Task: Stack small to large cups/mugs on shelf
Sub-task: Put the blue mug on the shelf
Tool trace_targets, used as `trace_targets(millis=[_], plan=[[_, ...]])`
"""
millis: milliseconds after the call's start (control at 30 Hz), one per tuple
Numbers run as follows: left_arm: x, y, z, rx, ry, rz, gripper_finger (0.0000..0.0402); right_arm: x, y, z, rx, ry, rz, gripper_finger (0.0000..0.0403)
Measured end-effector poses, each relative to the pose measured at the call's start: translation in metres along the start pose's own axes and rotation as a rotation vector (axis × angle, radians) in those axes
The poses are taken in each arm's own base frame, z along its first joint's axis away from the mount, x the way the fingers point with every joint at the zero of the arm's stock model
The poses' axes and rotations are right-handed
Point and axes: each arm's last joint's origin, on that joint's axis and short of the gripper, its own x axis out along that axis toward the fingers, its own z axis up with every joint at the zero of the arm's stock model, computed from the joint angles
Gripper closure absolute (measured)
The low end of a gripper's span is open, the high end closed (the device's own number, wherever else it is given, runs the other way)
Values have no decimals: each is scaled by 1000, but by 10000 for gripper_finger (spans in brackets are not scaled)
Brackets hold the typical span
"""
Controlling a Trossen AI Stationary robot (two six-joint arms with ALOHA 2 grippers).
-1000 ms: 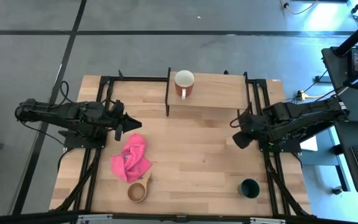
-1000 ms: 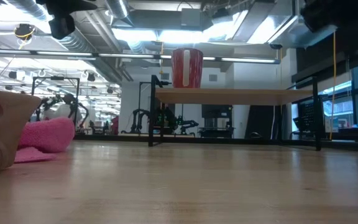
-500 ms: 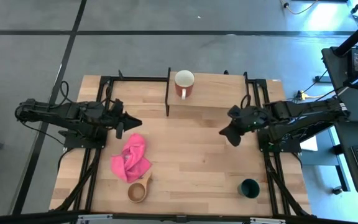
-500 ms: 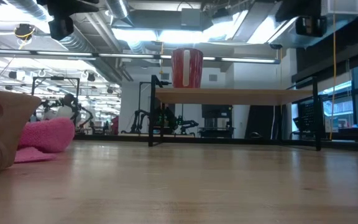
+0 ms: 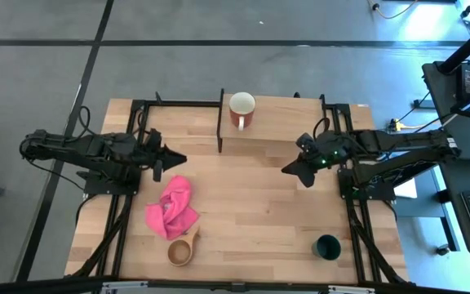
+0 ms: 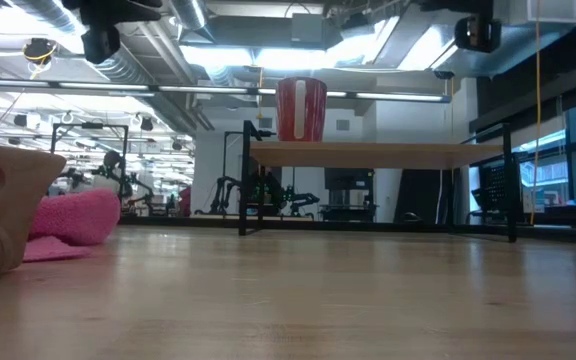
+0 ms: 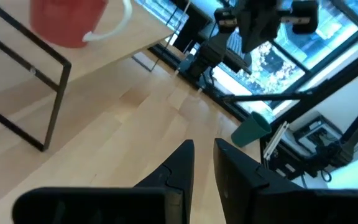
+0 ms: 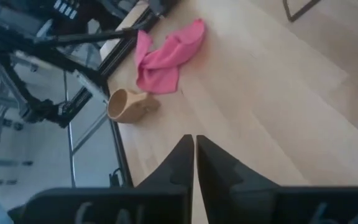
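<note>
A red mug with a white inside [image 5: 241,109] stands upright on the left part of the shelf's board [image 5: 288,119]; it also shows in the low view [image 6: 300,108]. A dark green cup [image 5: 327,247] stands on the table near the front right. A tan wooden cup with a handle [image 5: 180,251] sits near the front edge, left of centre. My left gripper [image 5: 178,161] is slightly open and empty, left of the shelf and above the pink cloth. My right gripper [image 5: 288,170] is shut and empty over the table, in front of the shelf's right part.
A crumpled pink cloth [image 5: 172,208] lies beside the wooden cup, on its far side. The shelf's thin black legs [image 6: 244,180] stand at the table's far edge. Black frame rails [image 5: 353,220] run along both table sides. Bare wood lies between the cloth and the green cup.
My right gripper has moved from the table's right edge toward the left, out over the table in front of the shelf. My left gripper and all cups have stayed where they were.
</note>
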Motion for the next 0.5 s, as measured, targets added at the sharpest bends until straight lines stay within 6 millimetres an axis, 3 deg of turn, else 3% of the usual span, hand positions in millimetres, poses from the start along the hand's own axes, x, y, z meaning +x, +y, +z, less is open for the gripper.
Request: trace_targets(millis=[233, 500], plan=[[0, -4, 5, -13, -52, -44, 347, -1, -8, -6, -9, 112, -35, 382], [0, -4, 5, -13, -52, -43, 347, -6, -21, -27, 4, 325, -183, 382]])
